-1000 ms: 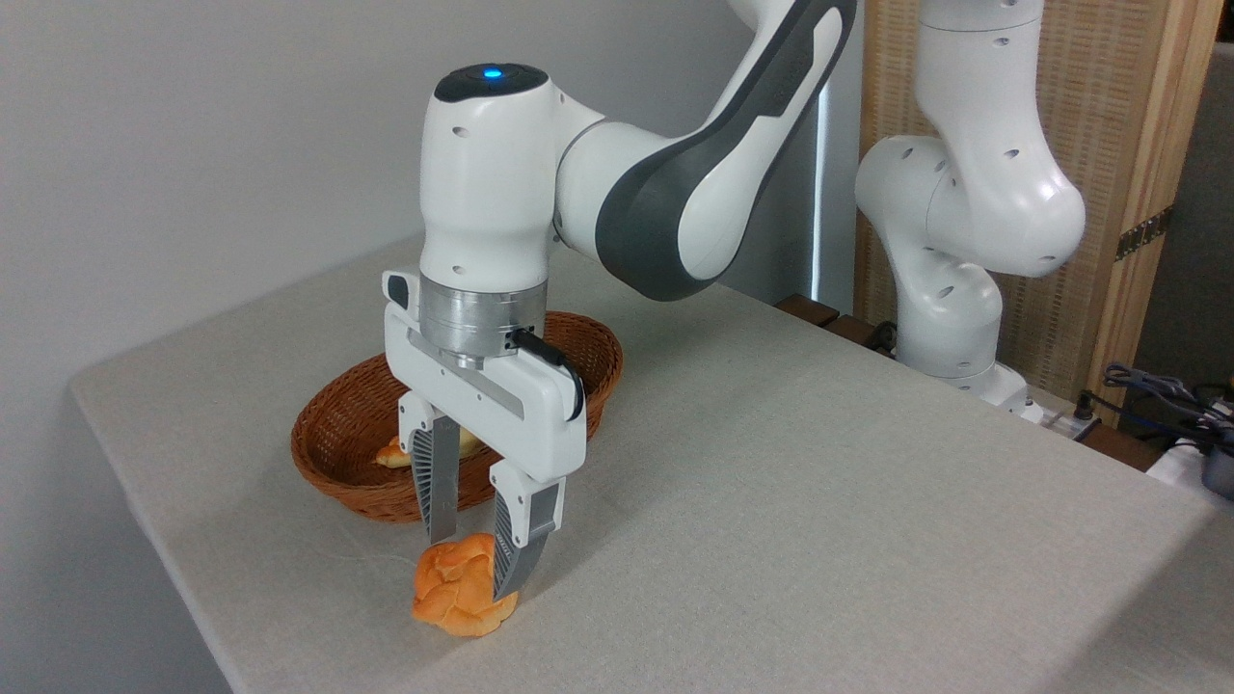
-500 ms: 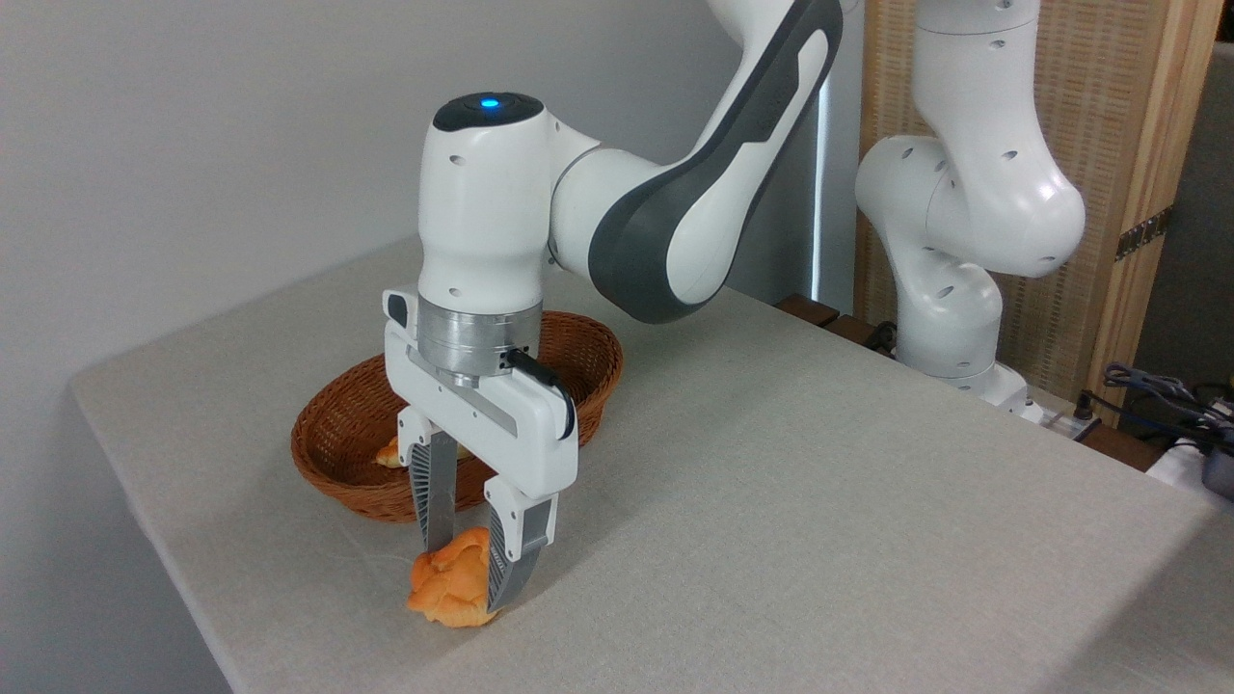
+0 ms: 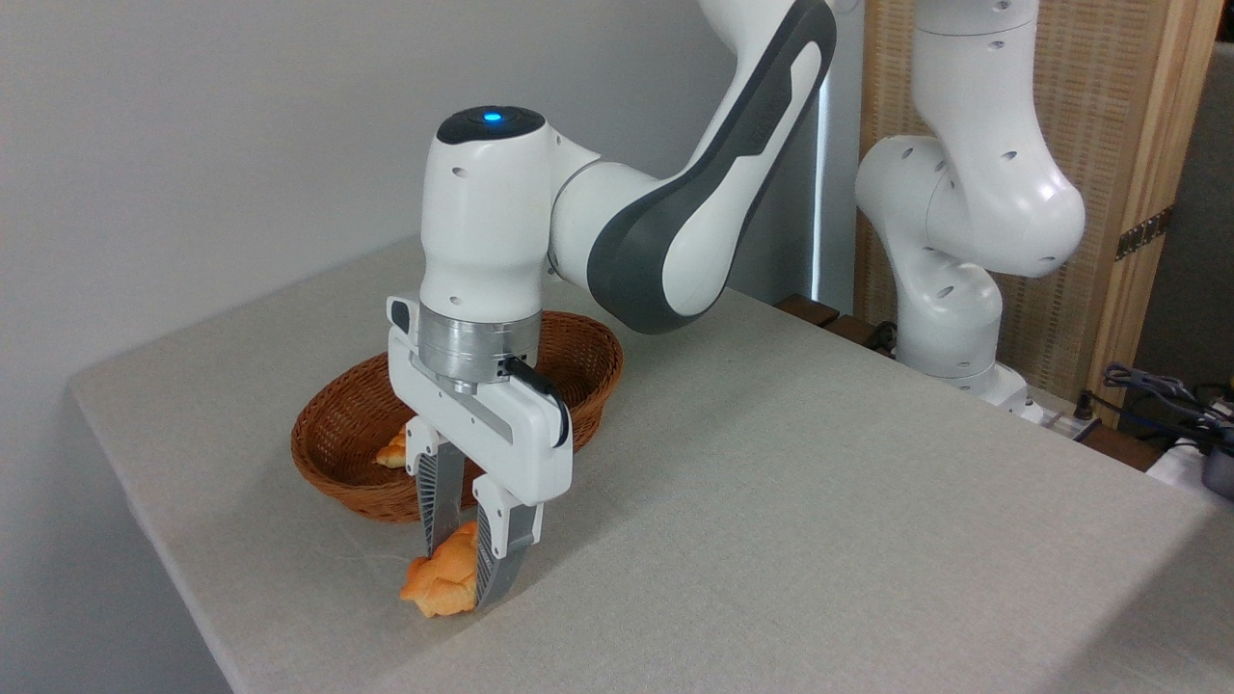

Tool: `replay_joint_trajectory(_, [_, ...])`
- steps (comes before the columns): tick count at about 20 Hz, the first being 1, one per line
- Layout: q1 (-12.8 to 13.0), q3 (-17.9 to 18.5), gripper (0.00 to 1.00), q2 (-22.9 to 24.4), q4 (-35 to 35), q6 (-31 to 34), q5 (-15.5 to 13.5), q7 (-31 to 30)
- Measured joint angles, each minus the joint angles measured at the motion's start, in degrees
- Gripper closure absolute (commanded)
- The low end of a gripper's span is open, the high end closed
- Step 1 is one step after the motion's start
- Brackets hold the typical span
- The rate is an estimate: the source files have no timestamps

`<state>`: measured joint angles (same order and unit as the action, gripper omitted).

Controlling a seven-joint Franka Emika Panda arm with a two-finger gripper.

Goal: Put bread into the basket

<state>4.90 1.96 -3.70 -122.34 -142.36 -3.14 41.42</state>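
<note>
Grey wall fills the upper left of the frame, and a woven wooden screen point(image 3: 1109, 145) stands in the upper right behind the white arm's point(image 3: 675, 231) base. Below them a table point(image 3: 819, 501) draped in beige cloth runs from the middle left down to the lower right corner. Dark cables point(image 3: 1157, 390) lie off the table's edge at the far right.

Left of centre, the arm's wrist points down at a slight tilt, with a blue light on its top cap. The gripper point(image 3: 463, 573) is closing around the bread point(image 3: 439, 586), its 2 ribbed grey fingers point(image 3: 442, 501) still wide apart on either side of the orange-golden roll. The roll sits low in the lower left of the frame, at the cloth's surface or just above it; whether it touches the cloth cannot be told.

Just behind the gripper, toward the middle left, the oval reddish-brown wicker basket point(image 3: 337, 463) rests on the table. Inside it, a paler piece of another loaf point(image 3: 393, 453) shows beside the gripper body, which hides the rest. The bread is outside the basket, near its front rim.
</note>
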Motion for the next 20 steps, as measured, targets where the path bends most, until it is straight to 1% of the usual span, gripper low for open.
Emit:
replay_joint_trajectory(1, [0.0,0.0,0.72,0.0,0.0,0.0,0.0,0.02])
replay_joint_trajectory(8, [0.0,0.0,0.72,0.0,-0.03,0.0,0.0,0.04])
replay_joint_trajectory(11, [0.0,0.0,0.76,-0.05,-0.04,0.0,0.0,0.04])
replay_joint_trajectory(20, [0.22,-0.01,0.76,-0.97,0.63,0.11,0.0,0.05])
